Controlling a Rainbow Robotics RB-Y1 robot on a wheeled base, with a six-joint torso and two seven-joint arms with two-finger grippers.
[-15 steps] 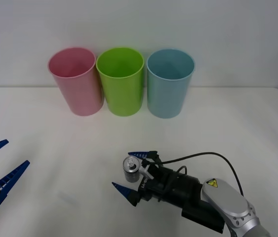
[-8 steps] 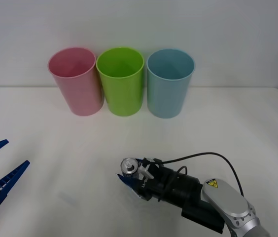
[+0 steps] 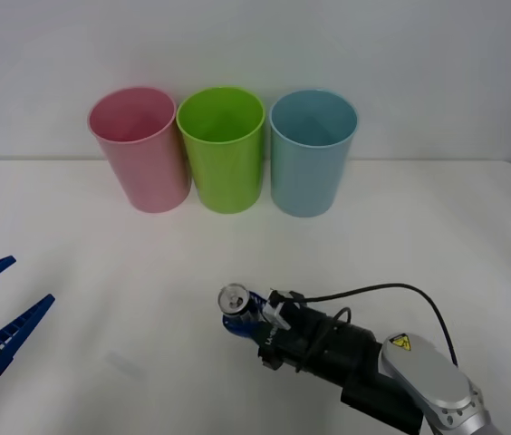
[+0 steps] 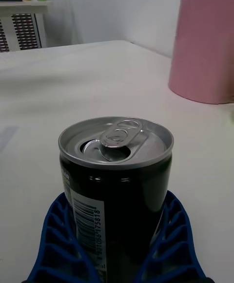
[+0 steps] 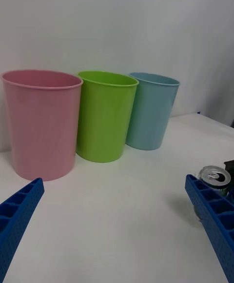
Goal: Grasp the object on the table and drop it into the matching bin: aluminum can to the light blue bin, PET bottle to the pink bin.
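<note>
Ribbed blue fingers (image 4: 168, 244) around cylindrical can (image 4: 116, 185)

A: Light is bright and even; the white surface (image 3: 101, 245) shows only faint, soft shadows.

B: The can (image 4: 116, 185) top glints sharply, while the room behind it blurs.

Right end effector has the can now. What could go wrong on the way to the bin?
1. The right end effector pinches the aluminum can low on its body, so it might tip or slip during the lift.
2. The light blue bin touches the lime green bin; a slightly off release could land there.
</note>
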